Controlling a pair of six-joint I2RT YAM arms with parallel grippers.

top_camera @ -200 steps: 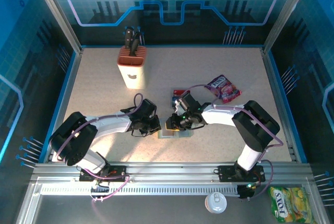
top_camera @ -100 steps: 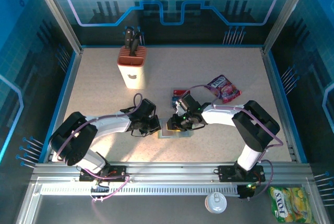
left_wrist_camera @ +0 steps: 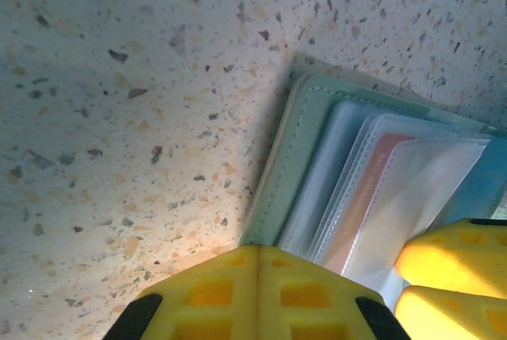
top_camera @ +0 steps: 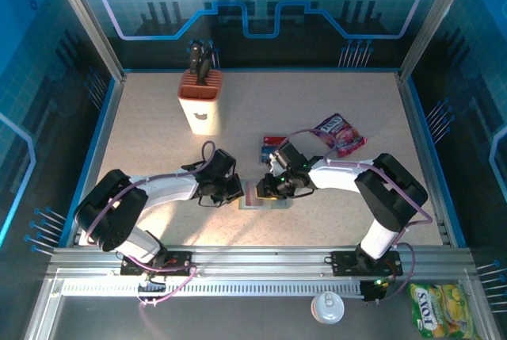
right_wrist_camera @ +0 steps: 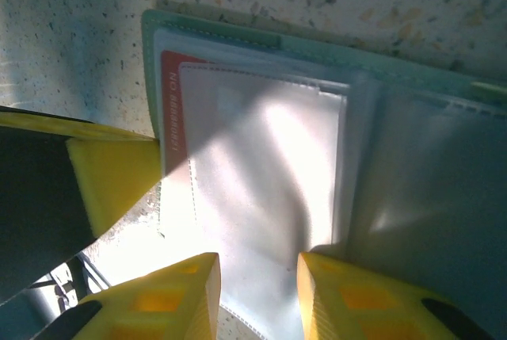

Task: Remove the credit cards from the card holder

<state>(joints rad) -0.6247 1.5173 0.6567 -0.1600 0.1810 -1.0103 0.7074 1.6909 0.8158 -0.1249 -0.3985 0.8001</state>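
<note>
- Right now the card holder (top_camera: 261, 197) lies open on the table (top_camera: 356, 94), near-middle, between both wrists. A red-edged credit card (right_wrist_camera: 173, 110) sits inside a clear sleeve (right_wrist_camera: 261, 150).
- The left gripper (left_wrist_camera: 255, 276) is pressed together with its tip at the holder's left edge. If it only sits beside the cover, the holder will slide or lift with any pull.
- The right gripper (right_wrist_camera: 257, 276) is partly spread and straddles the sleeve's near edge, clamping nothing. Closing there likely pinches plastic, not card.
- The sleeve may fold or tear.
- A loose card (top_camera: 271, 143) lies just far of the right wrist, and the arm could sweep it.
</note>
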